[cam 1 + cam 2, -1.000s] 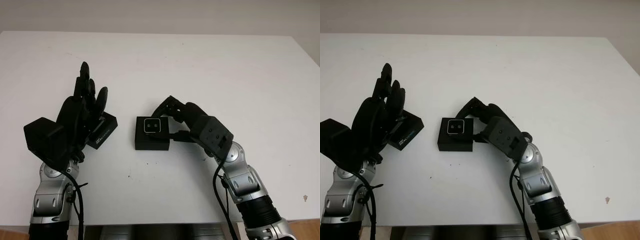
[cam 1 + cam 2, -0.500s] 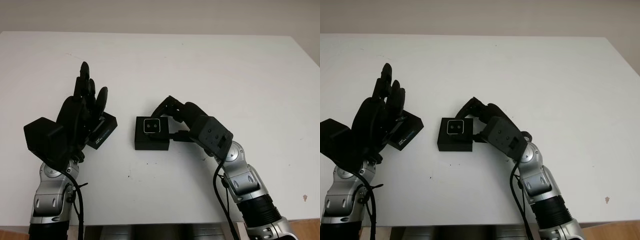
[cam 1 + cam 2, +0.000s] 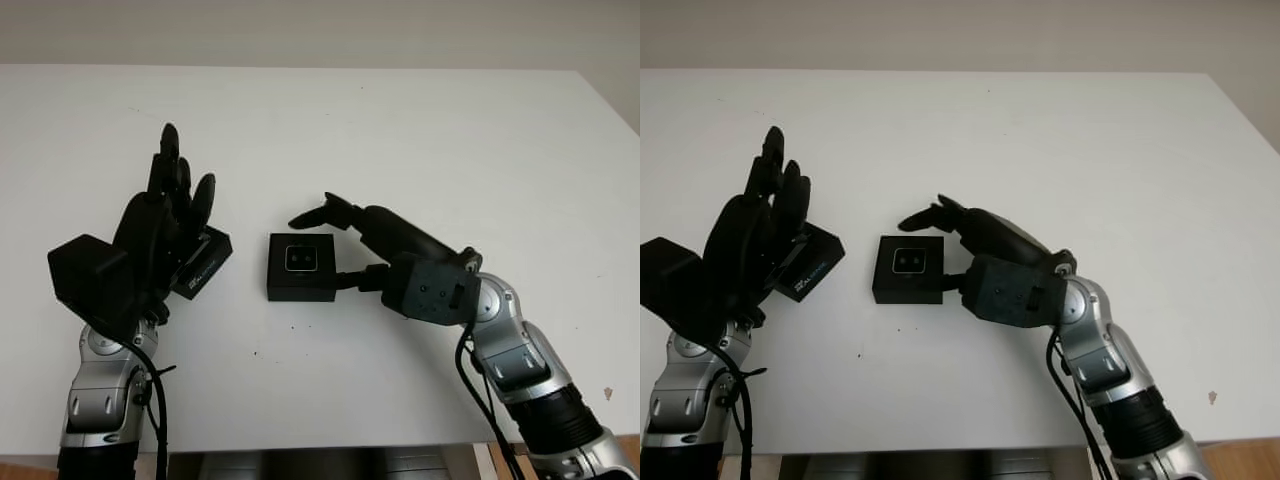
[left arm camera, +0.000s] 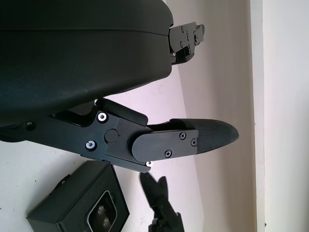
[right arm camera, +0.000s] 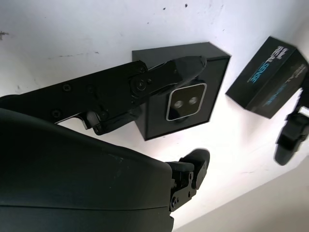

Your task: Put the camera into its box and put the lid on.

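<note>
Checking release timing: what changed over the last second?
The right hand let go: its fingers, curled around the camera in the box, opened, and the hand drew back toward the right, staying beside the box. The camera sank into the box; the box stayed unmoved. The left hand stayed raised by the lid.

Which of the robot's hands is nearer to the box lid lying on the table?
Left. The left hand stands right beside the lid, partly covering it. The right hand is open at the box with the camera inside.
</note>
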{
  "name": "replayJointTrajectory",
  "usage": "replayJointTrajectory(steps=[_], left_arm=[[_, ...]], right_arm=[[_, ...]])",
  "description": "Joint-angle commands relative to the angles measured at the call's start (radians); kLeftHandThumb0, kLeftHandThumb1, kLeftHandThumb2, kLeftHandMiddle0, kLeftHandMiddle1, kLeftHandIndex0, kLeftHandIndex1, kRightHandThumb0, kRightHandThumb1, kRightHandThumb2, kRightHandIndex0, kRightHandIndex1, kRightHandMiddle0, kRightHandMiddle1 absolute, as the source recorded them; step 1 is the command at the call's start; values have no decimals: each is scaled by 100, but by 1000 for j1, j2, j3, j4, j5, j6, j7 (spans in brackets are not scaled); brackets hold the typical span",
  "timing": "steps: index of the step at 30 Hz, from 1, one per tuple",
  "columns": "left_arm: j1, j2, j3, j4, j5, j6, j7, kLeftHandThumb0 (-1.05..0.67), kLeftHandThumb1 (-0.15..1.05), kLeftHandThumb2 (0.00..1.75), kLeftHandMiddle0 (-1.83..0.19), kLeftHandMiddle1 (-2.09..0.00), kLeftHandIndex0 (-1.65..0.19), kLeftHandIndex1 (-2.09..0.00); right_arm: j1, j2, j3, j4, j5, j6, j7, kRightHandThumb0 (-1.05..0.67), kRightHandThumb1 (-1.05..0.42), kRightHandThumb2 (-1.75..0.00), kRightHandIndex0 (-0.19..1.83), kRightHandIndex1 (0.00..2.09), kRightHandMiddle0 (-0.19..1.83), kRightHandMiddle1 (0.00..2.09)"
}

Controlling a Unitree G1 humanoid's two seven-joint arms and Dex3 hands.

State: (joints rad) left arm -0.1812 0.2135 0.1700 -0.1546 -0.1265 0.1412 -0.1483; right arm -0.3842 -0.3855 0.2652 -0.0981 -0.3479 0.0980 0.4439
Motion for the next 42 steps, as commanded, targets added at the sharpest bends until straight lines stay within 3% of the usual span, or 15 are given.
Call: replayJointTrajectory(steps=[1,9,17,23,26,27,30,33,38,42], left_arm=[[-2,2,3,5,-6,-8,-2,-72,105,47,19,0,19,0],[-5,4,1,8,-1,-11,-1,-72,105,47,19,0,19,0],[-7,13,3,6,2,-18,-6,-74,105,47,19,0,19,0],[-19,40,67,-72,-25,7,20,-76,105,42,19,0,19,0],[-25,77,118,-113,20,24,74,-66,105,40,12,-5,12,-4],[-28,90,132,-123,34,32,90,-60,105,35,1,-9,5,-8],[-32,163,174,-117,81,14,98,-53,105,31,-18,-17,-4,-12],[-26,309,220,-89,100,17,7,-51,105,20,-35,-26,-16,-18],[-48,638,261,-31,98,78,-281,-68,96,5,-18,-10,-10,-10],[-82,811,211,17,156,41,-409,-79,87,3,0,-2,-2,-5]], right_arm=[[14,-11,-12,-38,5,-6,4,-61,-93,-5,-19,1,5,19],[33,9,-54,-89,44,-6,-37,-63,-93,-6,-18,1,0,11],[48,136,-163,-62,184,-7,-177,-62,-104,-8,-5,8,4,10],[34,197,-232,-6,306,44,-209,-54,-105,-9,0,10,7,11],[29,199,-253,16,317,54,-231,-56,-105,-10,2,10,9,12],[28,199,-258,19,321,59,-237,-57,-105,-10,2,10,9,12],[24,194,-268,30,331,62,-246,-58,-105,-10,2,9,8,11],[20,184,-275,52,330,44,-251,-58,-105,-10,3,9,10,12],[1,170,-315,78,387,60,-217,-57,-105,-8,5,10,12,14],[-25,143,-354,111,439,72,-177,-63,-105,-18,8,10,11,13]])
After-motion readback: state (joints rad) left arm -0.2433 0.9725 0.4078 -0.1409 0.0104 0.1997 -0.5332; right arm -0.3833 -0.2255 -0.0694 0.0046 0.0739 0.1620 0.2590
